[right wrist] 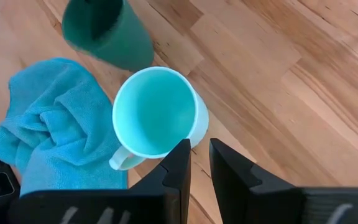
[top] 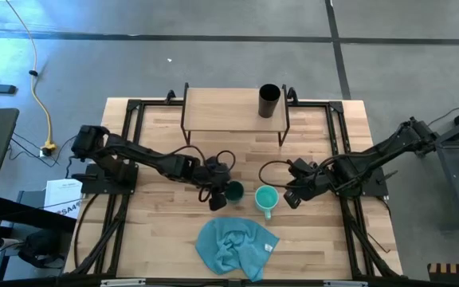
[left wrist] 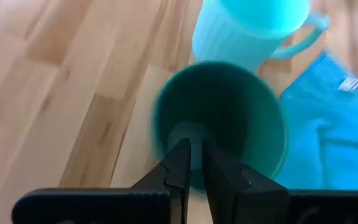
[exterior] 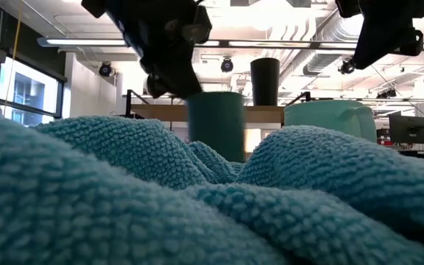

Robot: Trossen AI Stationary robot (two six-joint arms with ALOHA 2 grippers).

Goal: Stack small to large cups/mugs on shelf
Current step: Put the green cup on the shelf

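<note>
The tall black cup [top: 269, 101] stands on its base at the right end of the shelf [top: 225, 112]. At mid-table my left gripper [top: 220, 190] is shut on the short dark teal cup [top: 233, 191], which looks blurred in the left wrist view. The light turquoise mug [top: 266, 198] stands upright on the tabletop just right of it, handle toward the near edge. My right gripper [right wrist: 199, 146] hovers beside the mug's rim [right wrist: 194, 121]. Its fingers are a narrow gap apart, with bare wood showing between them. My left gripper pinches the teal cup's wall at the rim [left wrist: 196, 163], on the side facing the table's left; a thin teal strip shows between the two fingers. The fingers slant down from the left. Whether the cup's base rests on the table I cannot tell.
A crumpled blue cloth [top: 236, 245] lies near the table's front edge, below both cups, and fills the low view's foreground [exterior: 124, 191]. The shelf's left and middle are bare wood. Black frame rails [top: 134, 143] run along both table sides.
</note>
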